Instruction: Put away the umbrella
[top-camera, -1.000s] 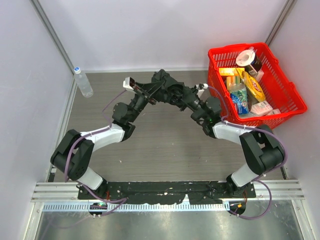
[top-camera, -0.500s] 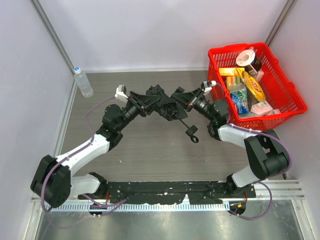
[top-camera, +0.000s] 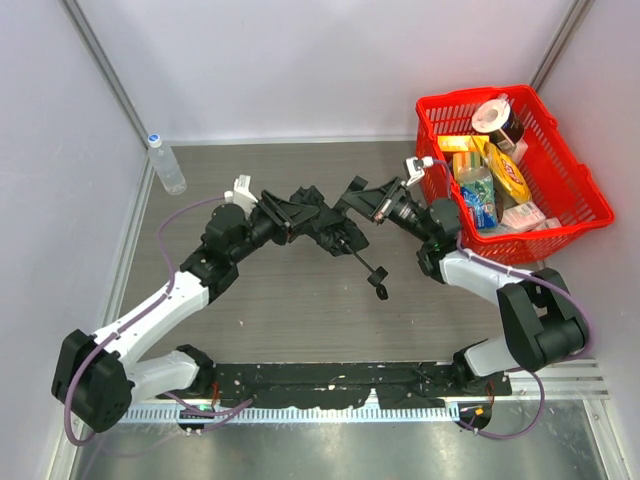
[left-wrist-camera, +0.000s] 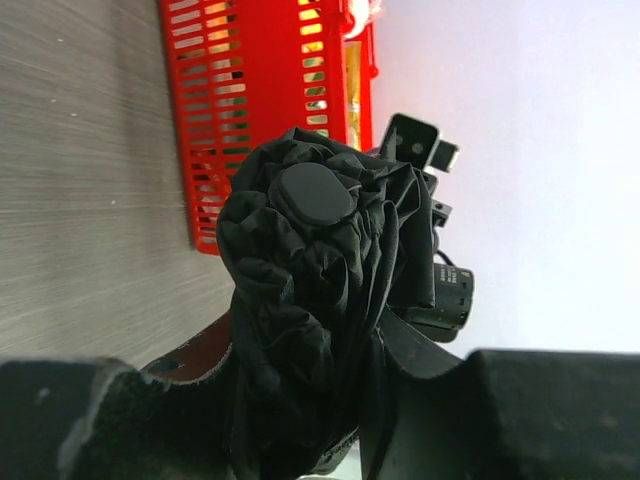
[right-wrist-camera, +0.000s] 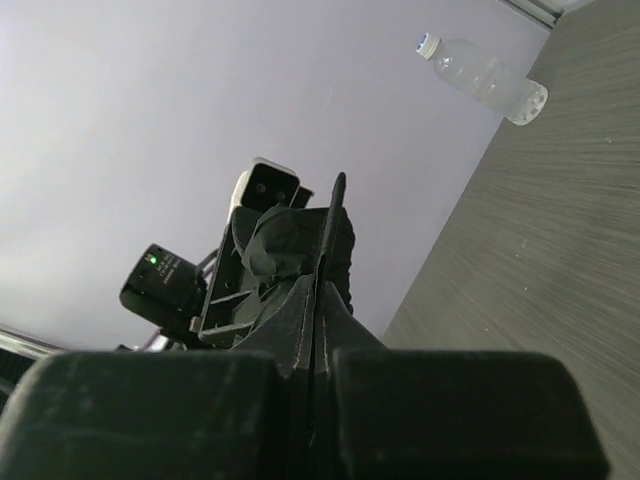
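Observation:
The umbrella (top-camera: 322, 218) is a crumpled black bundle held in the air between both arms above the middle of the table. My left gripper (top-camera: 292, 212) is shut on the bundle's left end. In the left wrist view the fabric (left-wrist-camera: 310, 300) fills the gap between the fingers (left-wrist-camera: 540, 410), with its round cap (left-wrist-camera: 315, 192) facing the camera. My right gripper (top-camera: 362, 200) is shut on a thin edge of the fabric (right-wrist-camera: 328, 235) at the bundle's right side. A thin shaft with the handle (top-camera: 378, 283) hangs down to the lower right.
A red basket (top-camera: 590, 215) full of groceries stands at the back right, close behind the right arm. A clear water bottle (top-camera: 166, 165) stands at the back left by the wall. White walls close in the table on three sides.
Both grippers have shifted the bundle a little. The left arm has stretched out. The shaft and handle have dropped out and now dangle below.

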